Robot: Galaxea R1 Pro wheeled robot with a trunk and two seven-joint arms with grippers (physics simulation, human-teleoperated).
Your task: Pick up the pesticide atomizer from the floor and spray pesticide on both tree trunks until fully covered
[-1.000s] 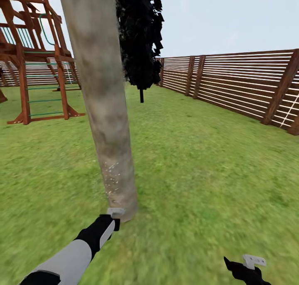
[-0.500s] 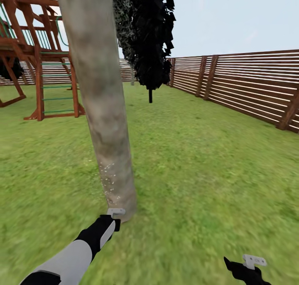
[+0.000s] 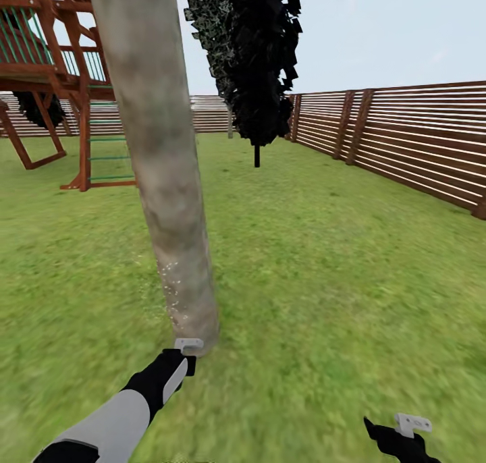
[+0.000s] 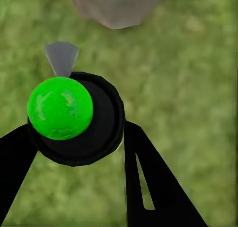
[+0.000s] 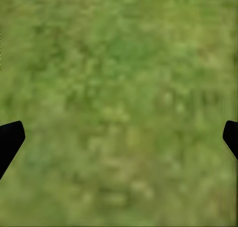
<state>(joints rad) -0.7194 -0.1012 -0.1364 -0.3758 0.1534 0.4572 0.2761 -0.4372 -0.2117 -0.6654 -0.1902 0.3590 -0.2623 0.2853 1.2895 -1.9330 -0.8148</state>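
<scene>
Now we are facing the thick mottled grey-brown tree trunk (image 3: 169,179), whitish pesticide specks (image 3: 174,289) clinging low on its bark. Our left gripper (image 4: 79,137) is clamping the small black atomizer with a green cap (image 4: 74,118) just beside its base. Our right gripper (image 5: 119,132) is hanging spread apart over grass (image 5: 119,88).

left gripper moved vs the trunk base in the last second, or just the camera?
No. The left gripper sits at the base of the tree trunk just as before. Only the fence and play frame slid rightward, so the camera turned.
</scene>
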